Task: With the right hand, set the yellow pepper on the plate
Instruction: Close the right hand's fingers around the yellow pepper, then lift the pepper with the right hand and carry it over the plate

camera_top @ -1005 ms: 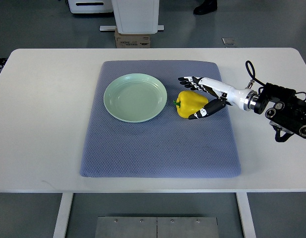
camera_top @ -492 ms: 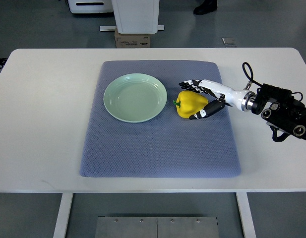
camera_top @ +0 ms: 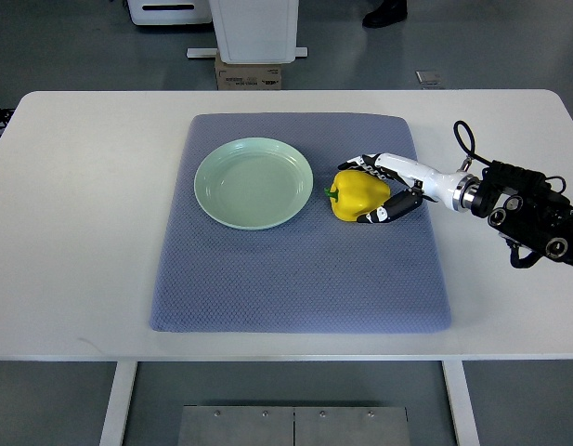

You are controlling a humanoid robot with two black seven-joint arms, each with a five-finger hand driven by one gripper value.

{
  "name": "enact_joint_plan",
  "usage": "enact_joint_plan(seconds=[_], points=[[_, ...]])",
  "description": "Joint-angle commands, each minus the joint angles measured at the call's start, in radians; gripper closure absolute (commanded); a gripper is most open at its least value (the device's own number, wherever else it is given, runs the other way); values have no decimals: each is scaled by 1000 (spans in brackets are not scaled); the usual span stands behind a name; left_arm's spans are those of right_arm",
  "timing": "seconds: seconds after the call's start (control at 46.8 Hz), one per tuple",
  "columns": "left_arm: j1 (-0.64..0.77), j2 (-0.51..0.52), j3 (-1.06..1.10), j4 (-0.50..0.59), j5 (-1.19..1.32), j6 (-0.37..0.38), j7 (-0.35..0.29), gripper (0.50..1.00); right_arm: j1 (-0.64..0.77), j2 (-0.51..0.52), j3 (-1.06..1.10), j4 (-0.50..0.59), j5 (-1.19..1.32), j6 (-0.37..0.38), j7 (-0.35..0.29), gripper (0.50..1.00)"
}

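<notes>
A yellow pepper (camera_top: 354, 195) lies on its side on the blue-grey mat (camera_top: 295, 269), just right of an empty pale green plate (camera_top: 253, 183). My right hand (camera_top: 368, 191) reaches in from the right. Its fingers (camera_top: 363, 163) curl over the pepper's far side and its thumb (camera_top: 382, 215) presses the near side, so it is shut on the pepper. The pepper rests on the mat, a small gap away from the plate's rim. The left arm is out of view.
The mat covers the middle of a white table (camera_top: 82, 232). My right forearm and its black wrist unit (camera_top: 532, 209) lie over the table's right side. A cardboard box (camera_top: 249, 74) and a white stand sit on the floor beyond the far edge.
The right hand's fingers have curled down from spread above the pepper onto its far side, and the thumb has closed in against its near side. The pepper and plate have not moved.
</notes>
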Motion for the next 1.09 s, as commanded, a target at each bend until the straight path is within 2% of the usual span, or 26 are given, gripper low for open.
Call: enact_joint_plan(seconds=[0.0, 0.128, 0.193, 0.406, 0.513, 0.749, 1.07], points=[[0, 0, 0, 0, 0, 0, 0, 500, 0, -1, -2, 1, 0, 0, 2, 634], [0, 0, 0, 0, 0, 0, 0, 500, 0, 1, -2, 1, 0, 0, 2, 638], [0, 0, 0, 0, 0, 0, 0, 500, 0, 1, -2, 1, 0, 0, 2, 678], [0, 0, 0, 0, 0, 0, 0, 500, 0, 4, -2, 1, 0, 0, 2, 875], [0, 0, 0, 0, 0, 0, 0, 500, 0, 4, -2, 0, 0, 0, 0, 1000], [0, 0, 0, 0, 0, 0, 0, 500, 3, 6, 16, -2, 15, -2, -6, 1000], [0, 0, 0, 0, 0, 0, 0, 500, 55, 16, 102, 6, 20, 0, -61, 1000]])
